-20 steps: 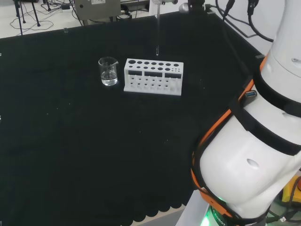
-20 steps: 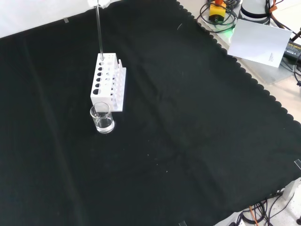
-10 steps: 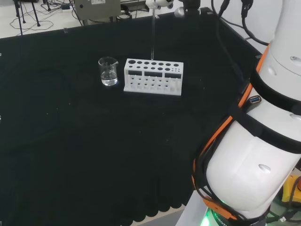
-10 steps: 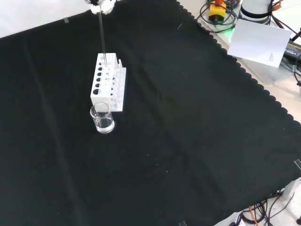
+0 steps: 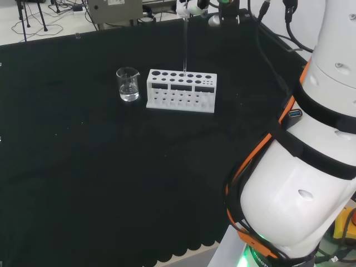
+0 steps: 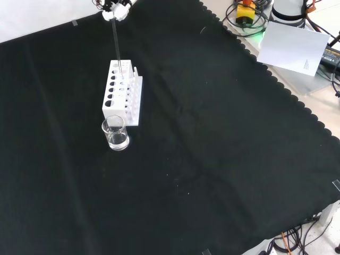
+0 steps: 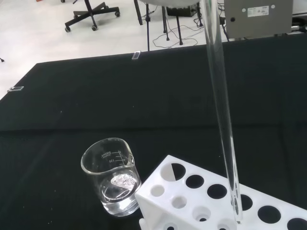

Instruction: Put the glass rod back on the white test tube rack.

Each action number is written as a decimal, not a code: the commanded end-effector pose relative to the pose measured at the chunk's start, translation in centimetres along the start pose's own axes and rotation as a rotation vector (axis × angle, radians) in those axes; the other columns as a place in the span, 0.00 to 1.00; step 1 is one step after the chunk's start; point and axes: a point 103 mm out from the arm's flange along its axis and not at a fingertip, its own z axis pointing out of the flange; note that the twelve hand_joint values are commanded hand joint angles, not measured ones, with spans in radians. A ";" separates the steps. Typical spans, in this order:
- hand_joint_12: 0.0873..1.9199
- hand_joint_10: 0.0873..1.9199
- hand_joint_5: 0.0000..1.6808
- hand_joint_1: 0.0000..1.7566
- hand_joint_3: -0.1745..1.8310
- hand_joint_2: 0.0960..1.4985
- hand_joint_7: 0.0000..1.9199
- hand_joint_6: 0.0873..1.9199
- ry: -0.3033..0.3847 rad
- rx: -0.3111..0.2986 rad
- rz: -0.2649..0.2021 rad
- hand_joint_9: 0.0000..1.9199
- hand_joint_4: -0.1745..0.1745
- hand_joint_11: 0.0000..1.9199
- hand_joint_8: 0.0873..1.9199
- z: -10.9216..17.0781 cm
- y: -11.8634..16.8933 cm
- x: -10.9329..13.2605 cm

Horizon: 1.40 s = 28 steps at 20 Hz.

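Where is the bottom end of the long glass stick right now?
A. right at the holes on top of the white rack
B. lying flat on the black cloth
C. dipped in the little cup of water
A: the hand holds the glass rod upright, its tip at the white rack holes beside the beaker.

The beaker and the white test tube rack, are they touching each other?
Apart. In the head view a strip of black cloth shows between the beaker and the near end of the white test tube rack.
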 end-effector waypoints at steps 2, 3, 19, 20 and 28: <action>0.36 0.32 0.73 0.74 0.00 0.73 0.60 0.12 0.004 0.014 -0.004 0.92 0.00 0.63 0.54 1.0 0.1 0.8; 0.36 0.32 0.73 0.74 0.00 0.73 0.60 0.12 0.006 0.018 -0.006 0.92 0.00 0.63 0.54 1.2 0.3 1.0; 0.36 0.32 0.73 0.74 0.00 0.73 0.60 0.12 0.020 0.044 -0.013 0.92 0.00 0.63 0.54 2.4 0.8 0.9; 0.36 0.32 0.73 0.74 0.00 0.73 0.60 0.12 0.021 0.046 -0.012 0.92 0.00 0.63 0.54 2.7 0.8 0.8; 0.36 0.32 0.73 0.74 0.00 0.73 0.60 0.12 0.013 0.020 -0.010 0.92 0.00 0.63 0.54 1.5 1.2 0.6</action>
